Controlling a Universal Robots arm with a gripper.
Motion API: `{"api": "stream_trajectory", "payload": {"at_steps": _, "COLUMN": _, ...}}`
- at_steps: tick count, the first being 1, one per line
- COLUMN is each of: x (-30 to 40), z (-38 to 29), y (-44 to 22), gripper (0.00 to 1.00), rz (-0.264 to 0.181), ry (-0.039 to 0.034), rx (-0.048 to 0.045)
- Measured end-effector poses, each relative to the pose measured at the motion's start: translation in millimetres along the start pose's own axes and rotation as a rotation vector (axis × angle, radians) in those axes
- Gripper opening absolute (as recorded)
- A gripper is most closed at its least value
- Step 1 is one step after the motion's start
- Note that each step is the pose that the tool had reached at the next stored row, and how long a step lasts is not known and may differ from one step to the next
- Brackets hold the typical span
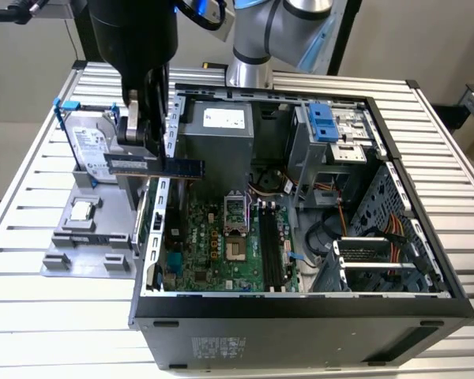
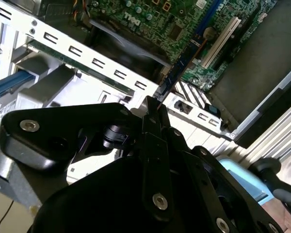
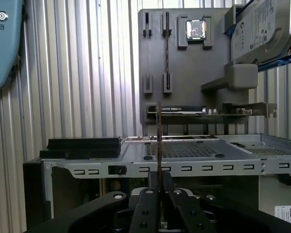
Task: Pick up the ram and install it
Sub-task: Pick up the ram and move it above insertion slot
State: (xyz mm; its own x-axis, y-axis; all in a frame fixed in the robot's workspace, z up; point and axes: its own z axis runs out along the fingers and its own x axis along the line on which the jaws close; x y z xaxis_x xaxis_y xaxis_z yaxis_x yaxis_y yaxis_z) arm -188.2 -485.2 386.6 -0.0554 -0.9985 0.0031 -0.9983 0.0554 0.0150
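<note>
— Ram (image 1: 174,166): where is it?
— Clamped in the pincer (image 1: 148,151), clear of the bench (image 1: 31,316). It's just right of the tray (image 1: 103,237) in the exterior view, over the case's (image 1: 300,332) left wall.
— Long axis?
— Level, running across the exterior view, one end reaching out over the board.
— And the slots (image 1: 270,246)?
— Lower, further to the exterior view's right. I'd judge they run crosswise to the stick.
</note>
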Motion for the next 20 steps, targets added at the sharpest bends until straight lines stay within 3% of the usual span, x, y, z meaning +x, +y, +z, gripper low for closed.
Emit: {"api": "stream_trajectory", "payload": {"at_steps": 20, "x": -0.3, "z": 0.0, "y": -5.8, "gripper": 0.0, "rz": 0.0, "ry": -0.0001, "rx": 0.0}}
